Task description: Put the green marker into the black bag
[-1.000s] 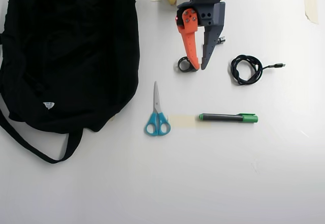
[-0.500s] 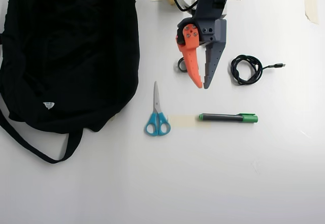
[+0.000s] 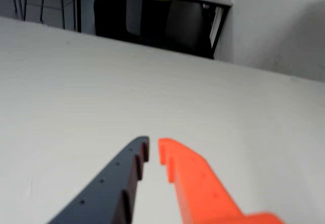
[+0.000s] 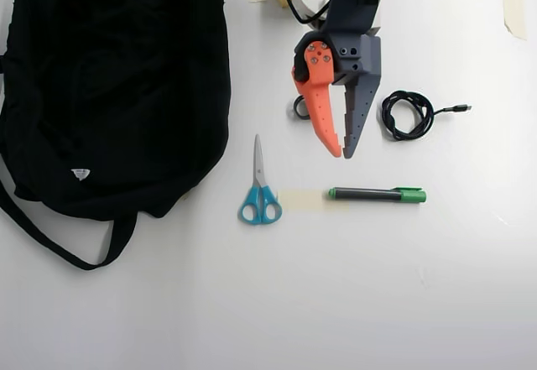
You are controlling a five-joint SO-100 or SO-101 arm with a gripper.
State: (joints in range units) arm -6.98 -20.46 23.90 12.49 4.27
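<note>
Gripper above table, tips nearly pressed together w/ nothing between, green marker flat just below it, black bag far left, scissors between.

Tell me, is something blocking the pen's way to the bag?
Yes, in the overhead view the scissors lie on the table between the green pen and the black bag. The arm could lift the pen over them.
</note>
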